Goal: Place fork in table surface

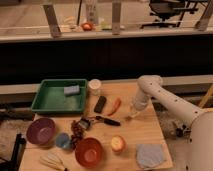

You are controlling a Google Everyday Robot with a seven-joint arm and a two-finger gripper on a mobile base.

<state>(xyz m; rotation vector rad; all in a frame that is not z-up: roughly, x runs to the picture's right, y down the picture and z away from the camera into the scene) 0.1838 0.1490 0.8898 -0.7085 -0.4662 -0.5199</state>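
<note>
The green tray (55, 111) occupies the upper left of the table surface (142, 131). The red chili (115, 105) lies at center frame. Just right of it, the gripper (134, 112) points down over the table surface, with the fork (130, 116) at its tip. Whether the gripper clasps the fork cannot be told.

Tray (38, 100) x1, gripper (133, 114) x1 over table (142, 131)

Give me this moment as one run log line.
gripper: low over table surface, right of chili pepper | fork: not discernible | placement: unconfirmed
</note>
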